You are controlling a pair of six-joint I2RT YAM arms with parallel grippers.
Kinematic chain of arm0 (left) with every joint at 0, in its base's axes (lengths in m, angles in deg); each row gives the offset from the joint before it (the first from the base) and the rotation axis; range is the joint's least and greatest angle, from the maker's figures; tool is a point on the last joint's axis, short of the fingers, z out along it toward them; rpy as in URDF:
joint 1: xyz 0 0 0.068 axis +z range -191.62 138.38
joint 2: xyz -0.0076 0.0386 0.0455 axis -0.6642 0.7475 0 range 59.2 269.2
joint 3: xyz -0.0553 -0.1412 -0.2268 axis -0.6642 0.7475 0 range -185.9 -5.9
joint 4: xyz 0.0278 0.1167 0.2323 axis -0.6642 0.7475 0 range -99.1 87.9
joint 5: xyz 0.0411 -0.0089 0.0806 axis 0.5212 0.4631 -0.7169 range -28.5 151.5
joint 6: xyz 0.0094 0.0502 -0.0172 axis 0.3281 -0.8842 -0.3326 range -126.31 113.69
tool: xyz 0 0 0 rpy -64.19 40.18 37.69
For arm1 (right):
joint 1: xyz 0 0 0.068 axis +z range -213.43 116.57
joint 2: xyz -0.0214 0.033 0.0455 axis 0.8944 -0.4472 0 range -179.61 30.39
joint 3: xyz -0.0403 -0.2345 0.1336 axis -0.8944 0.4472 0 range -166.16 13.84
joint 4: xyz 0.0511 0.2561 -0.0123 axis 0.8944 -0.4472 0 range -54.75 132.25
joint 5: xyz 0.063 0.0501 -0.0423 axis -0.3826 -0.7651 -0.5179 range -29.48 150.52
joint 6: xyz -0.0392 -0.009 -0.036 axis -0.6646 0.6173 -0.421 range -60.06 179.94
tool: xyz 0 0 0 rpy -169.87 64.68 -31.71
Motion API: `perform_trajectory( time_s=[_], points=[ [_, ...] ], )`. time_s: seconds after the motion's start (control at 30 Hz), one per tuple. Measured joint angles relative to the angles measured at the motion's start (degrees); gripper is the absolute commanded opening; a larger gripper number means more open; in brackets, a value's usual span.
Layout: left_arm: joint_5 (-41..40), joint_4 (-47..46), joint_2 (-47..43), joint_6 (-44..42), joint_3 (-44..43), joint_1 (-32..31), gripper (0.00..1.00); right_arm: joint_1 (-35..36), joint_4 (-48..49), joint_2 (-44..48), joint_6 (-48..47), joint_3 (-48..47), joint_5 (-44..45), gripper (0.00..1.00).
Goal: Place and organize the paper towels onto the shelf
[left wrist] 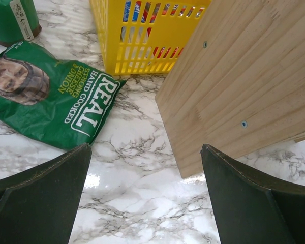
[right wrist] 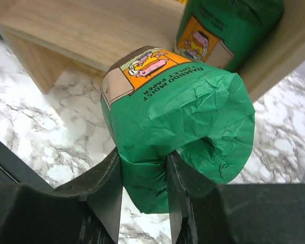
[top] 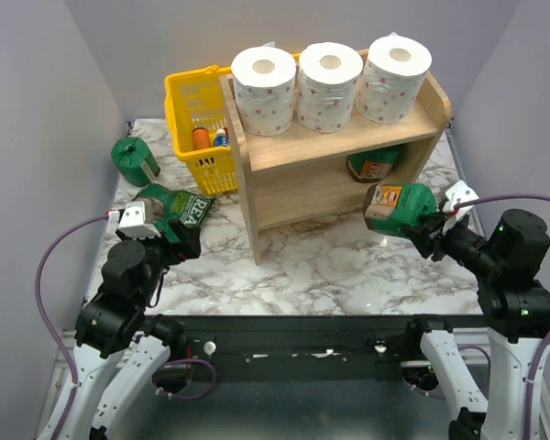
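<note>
My right gripper (right wrist: 142,175) pinches a wrap fold of the green-wrapped bamboo paper roll (right wrist: 188,117), held just in front of the wooden shelf (top: 344,147) lower tier near another green roll (top: 378,163); placing step, so next I'd likely push it in beside that one, left gripper (left wrist: 145,198) idle with jaws wide.

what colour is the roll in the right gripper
The roll is green-wrapped with an orange label, clearest in the right wrist view.

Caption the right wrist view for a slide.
Right gripper pinches a green-wrapped roll before the wooden shelf, where another green roll sits.
</note>
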Motion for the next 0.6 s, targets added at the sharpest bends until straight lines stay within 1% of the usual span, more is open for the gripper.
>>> perform_trajectory(
  time_s=[0.13,0.27,0.6],
  points=[
    [0.0,0.0,0.0,0.0,0.0,0.0,0.99,1.1,0.7,-0.4,-0.3,-1.7,-2.9,0.26],
    [0.0,0.0,0.2,0.0,0.0,0.0,0.99,2.4,2.8,-0.1,0.1,-1.2,-5.7,0.26],
    [-0.1,0.0,0.3,0.0,0.0,0.0,0.99,9.2,5.2,-3.1,0.4,-1.0,-5.8,0.26]
  ],
)
